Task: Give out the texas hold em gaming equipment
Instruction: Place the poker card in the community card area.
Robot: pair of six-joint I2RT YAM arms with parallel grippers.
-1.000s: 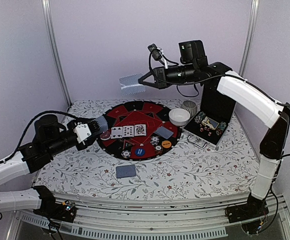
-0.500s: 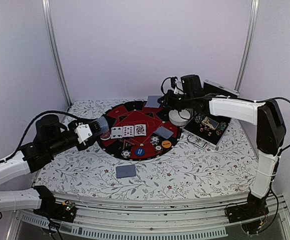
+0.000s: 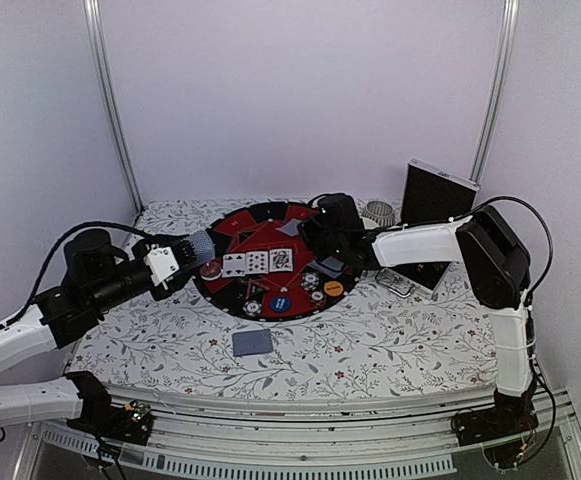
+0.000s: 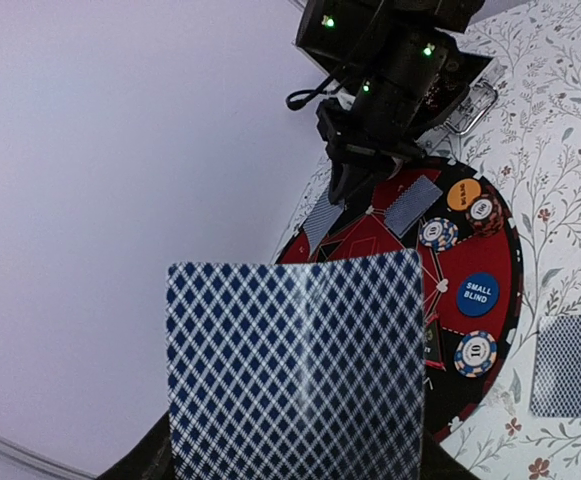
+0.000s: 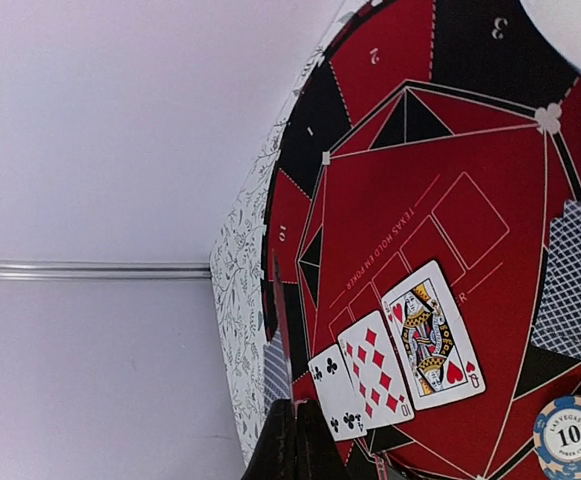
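My left gripper (image 3: 191, 251) is shut on a stack of blue-backed playing cards (image 3: 203, 244) at the left rim of the round red-and-black poker mat (image 3: 260, 235). That stack's back (image 4: 295, 365) fills the left wrist view and hides the fingers. My right gripper (image 3: 305, 229) is low over the mat's far side, shut on a single card (image 3: 290, 228), which the right wrist view shows edge-on (image 5: 280, 350). Three face-up cards (image 5: 390, 355) lie mid-mat. Striped chips (image 3: 311, 280), a blue disc (image 3: 281, 301) and an orange disc (image 3: 333, 288) sit at the near side.
One face-down card (image 3: 252, 343) lies on the floral cloth in front of the mat and another (image 3: 329, 264) on the mat's right. The black case (image 3: 435, 195) stands open at the back right, beside a ribbed cup (image 3: 377, 211). The white bowl (image 5: 570, 20) is by the mat's edge.
The right arm has swung down from high at the back to low over the mat, still holding its card. The left arm and its stack have stayed put.
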